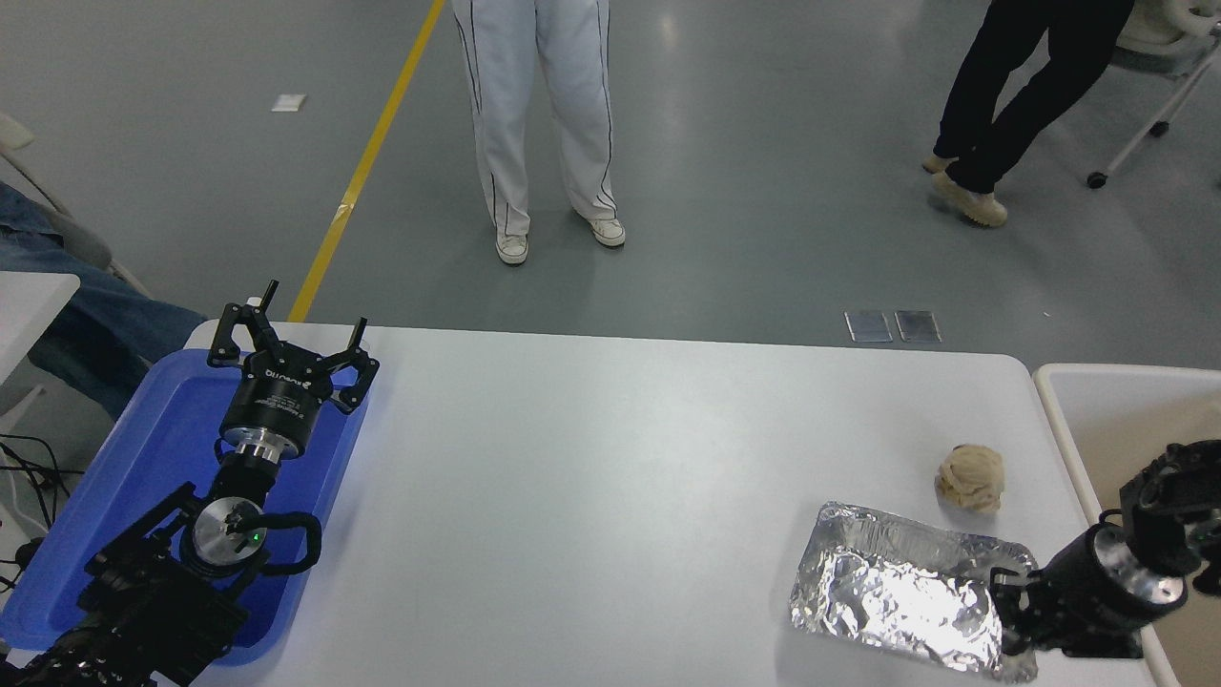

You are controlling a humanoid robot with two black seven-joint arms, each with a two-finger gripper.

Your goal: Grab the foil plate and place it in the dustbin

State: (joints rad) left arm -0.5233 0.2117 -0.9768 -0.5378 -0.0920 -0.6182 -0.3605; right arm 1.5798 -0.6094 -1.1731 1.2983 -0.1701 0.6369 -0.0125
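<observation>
The foil plate [901, 587], a crinkled silver tray, sits at the table's front right, its right end tilted up slightly. My right gripper [1006, 606] is shut on the plate's right rim, its arm coming in from the right edge. The dustbin [1049, 401], cream with a pale rounded rim, stands just off the table's right edge, and the arm reaches across its near side. My left gripper [286, 339] is parked open over the blue tray at the left.
A crumpled tan paper ball [971, 477] lies just behind the foil plate. A blue tray [114, 487] lies under the left arm. Two people stand on the floor beyond the table, one in white trousers [539, 124], one in black [1021, 95].
</observation>
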